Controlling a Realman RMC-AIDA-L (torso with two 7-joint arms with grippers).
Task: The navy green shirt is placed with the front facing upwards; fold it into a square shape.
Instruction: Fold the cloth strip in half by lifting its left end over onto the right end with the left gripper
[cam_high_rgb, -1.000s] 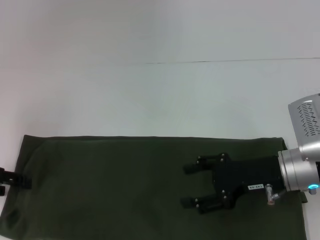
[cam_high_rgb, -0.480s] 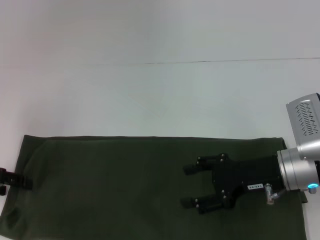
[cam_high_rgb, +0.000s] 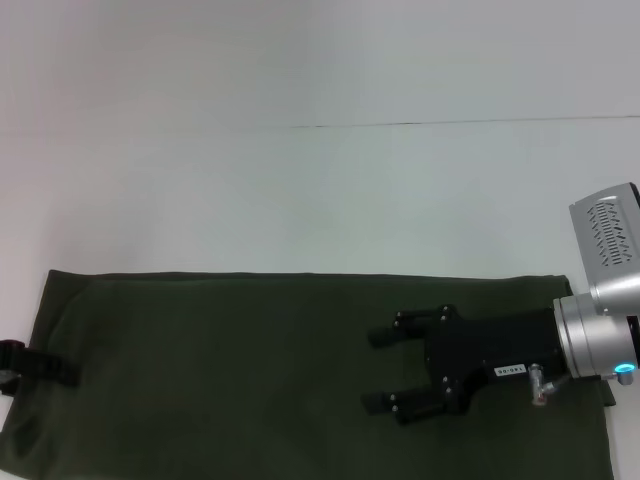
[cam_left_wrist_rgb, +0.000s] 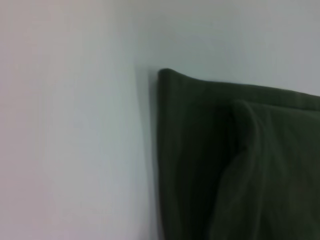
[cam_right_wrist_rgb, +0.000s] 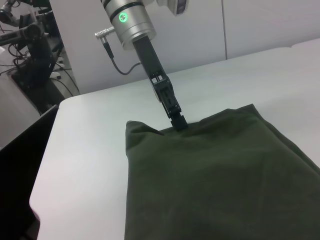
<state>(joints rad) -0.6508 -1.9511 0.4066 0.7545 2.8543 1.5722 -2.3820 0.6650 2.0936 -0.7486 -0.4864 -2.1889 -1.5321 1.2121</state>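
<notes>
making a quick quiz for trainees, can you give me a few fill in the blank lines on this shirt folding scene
1. The navy green shirt lies on a ____ table.
2. The right gripper hovers over the shirt with its fingers ____.
3. The left gripper meets the shirt at its ____.

Missing words: white; open; edge

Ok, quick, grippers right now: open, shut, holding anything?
Left gripper: at the navy green shirt left edge; cannot tell.
Right gripper: open above the shirt, holding nothing.
</notes>
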